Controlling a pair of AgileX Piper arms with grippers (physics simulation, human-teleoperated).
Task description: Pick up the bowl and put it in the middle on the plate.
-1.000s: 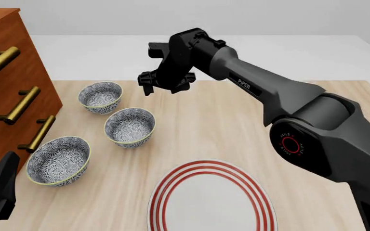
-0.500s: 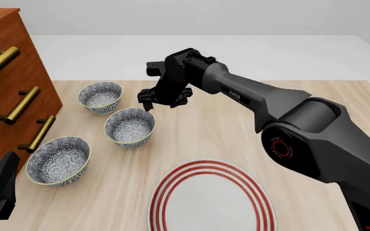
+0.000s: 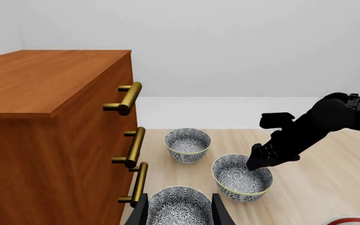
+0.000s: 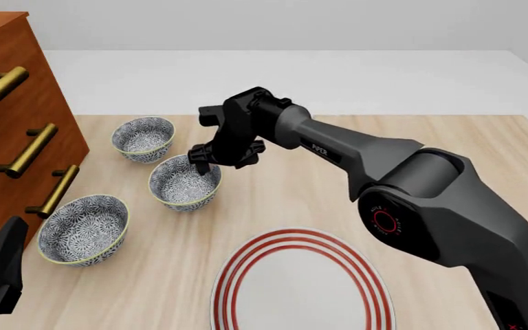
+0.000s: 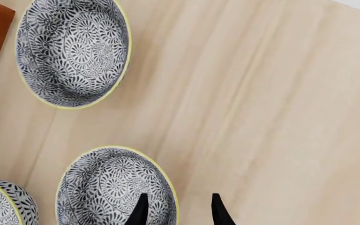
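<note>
The bowl (image 4: 185, 181) sits on the table (image 4: 282, 192) left of centre in the front view, middle of three alike, apart from the plate (image 4: 302, 283) at the bottom edge. The right gripper (image 4: 211, 159) is at its far right rim, jaws apart, straddling the rim. The left gripper (image 3: 178, 211) sits low, jaws apart, framing the near bowl (image 4: 83, 228).

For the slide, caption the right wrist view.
Right gripper open astride the rim of the middle bowl.
</note>
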